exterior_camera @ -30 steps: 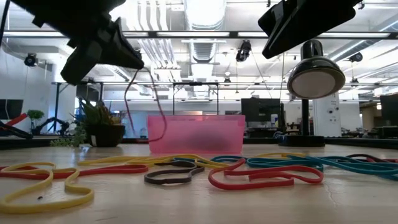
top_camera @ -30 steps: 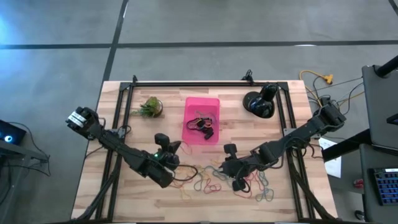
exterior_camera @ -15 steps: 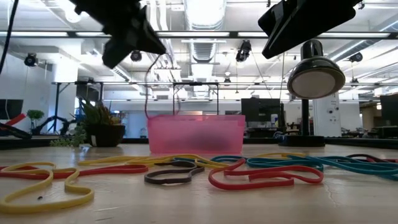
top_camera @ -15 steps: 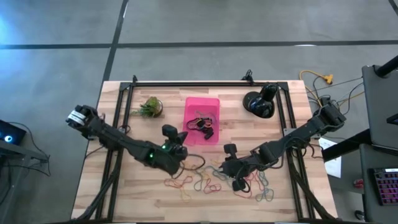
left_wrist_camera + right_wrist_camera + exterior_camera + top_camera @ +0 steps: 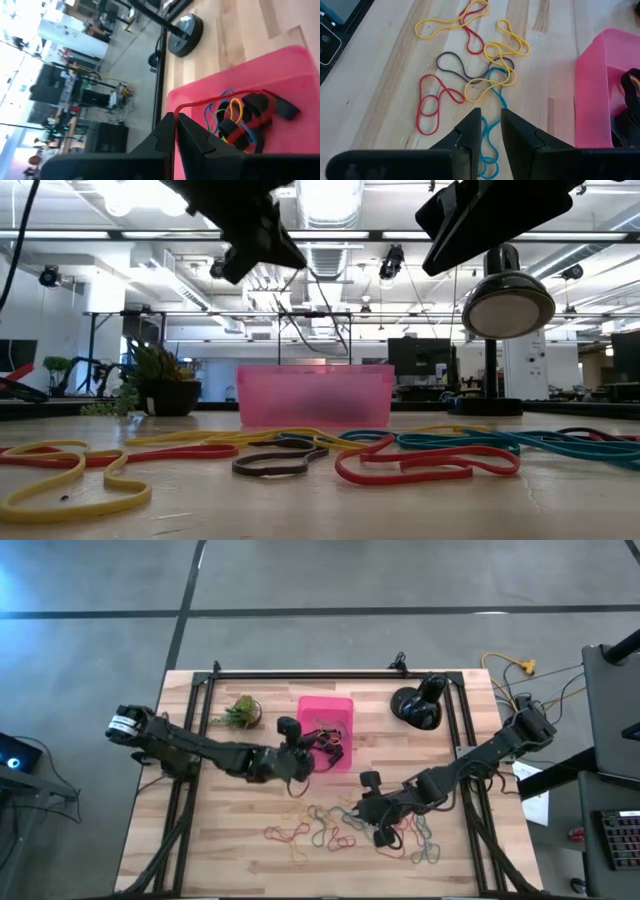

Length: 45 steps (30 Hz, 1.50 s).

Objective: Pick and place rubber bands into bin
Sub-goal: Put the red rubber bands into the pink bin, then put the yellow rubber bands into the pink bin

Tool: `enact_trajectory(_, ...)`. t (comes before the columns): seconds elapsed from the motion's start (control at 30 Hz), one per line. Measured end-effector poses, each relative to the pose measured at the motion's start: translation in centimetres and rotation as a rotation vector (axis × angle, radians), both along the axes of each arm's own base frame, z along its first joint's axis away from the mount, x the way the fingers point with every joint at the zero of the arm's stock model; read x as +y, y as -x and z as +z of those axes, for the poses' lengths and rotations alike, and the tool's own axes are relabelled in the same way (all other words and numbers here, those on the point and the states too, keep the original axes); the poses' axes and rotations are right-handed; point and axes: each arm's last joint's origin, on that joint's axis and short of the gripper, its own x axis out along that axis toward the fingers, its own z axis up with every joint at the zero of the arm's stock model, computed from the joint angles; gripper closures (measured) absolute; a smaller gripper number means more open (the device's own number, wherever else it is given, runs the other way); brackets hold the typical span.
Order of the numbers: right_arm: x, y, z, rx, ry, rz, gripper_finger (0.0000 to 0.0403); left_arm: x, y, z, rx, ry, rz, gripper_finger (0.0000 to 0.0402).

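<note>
Bands (image 5: 490, 75) look light, limp and stretchy; best pinched on a single strand. Left gripper (image 5: 175, 131) pinches a red one above the bin (image 5: 326, 710); right gripper (image 5: 490, 131) hovers slightly parted, holding nothing.

Grey concrete floor (image 5: 100, 660), exposed ceiling ducts (image 5: 320, 255), strip lights (image 5: 330, 200), distant workbenches (image 5: 320, 330)

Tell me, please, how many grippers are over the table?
2: the left gripper, by the bin's left wall, shut on a red rubber band; the right gripper, open above the loose rubber bands.
</note>
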Motion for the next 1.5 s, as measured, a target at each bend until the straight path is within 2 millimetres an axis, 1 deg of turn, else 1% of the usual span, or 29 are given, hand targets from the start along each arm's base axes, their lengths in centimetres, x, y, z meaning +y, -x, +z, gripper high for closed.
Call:
enact_trajectory(0.23, 0.0, 0.0, 0.0, 0.0, 0.0, 0.0, 0.0335, 2.8, -0.3, -0.9, 0.02, 0.059, -0.008, 0.0401)
enact_trajectory(0.53, 0.0, 0.0, 0.0, 0.0, 0.0, 0.0, 0.0335, 4.6, -0.2, -2.0, 0.008, 0.201, -0.035, 0.0402)
enact_trajectory(0.63, 0.0, 0.0, 0.0, 0.0, 0.0, 0.0, 0.0335, 4.8, -0.2, -2.2, -0.003, 0.247, -0.044, 0.0401)
enact_trajectory(0.83, 0.0, 0.0, 0.0, 0.0, 0.0, 0.0, 0.0335, 4.8, -0.2, -2.3, -0.002, 0.271, -0.069, 0.0397)
enact_trajectory(0.9, 0.0, 0.0, 0.0, 0.0, 0.0, 0.0, 0.0335, 4.8, -0.2, -2.3, -0.002, 0.273, -0.071, 0.0385)
enact_trajectory(1.1, 0.0, 0.1, -0.1, 0.004, 0.002, 0.0, 0.0335, 4.8, -0.2, -2.3, -0.001, 0.278, -0.078, 0.0322)
enact_trajectory(1.2, 0.0, 0.0, -0.1, 0.003, 0.001, 0.0, 0.0335, 4.7, -0.2, -2.3, 0.001, 0.282, -0.077, 0.0299)
enact_trajectory(1.37, -0.1, 0.2, -0.4, 0.012, 0.003, -0.003, 0.0335, 4.3, 0.3, -2.9, 0.033, 0.341, -0.044, 0.0286)
enact_trajectory(1.5, -0.4, 0.7, -1.5, 0.045, -0.008, -0.035, 0.0335, 4.2, 0.9, -3.7, 0.092, 0.403, 0.014, 0.0286)
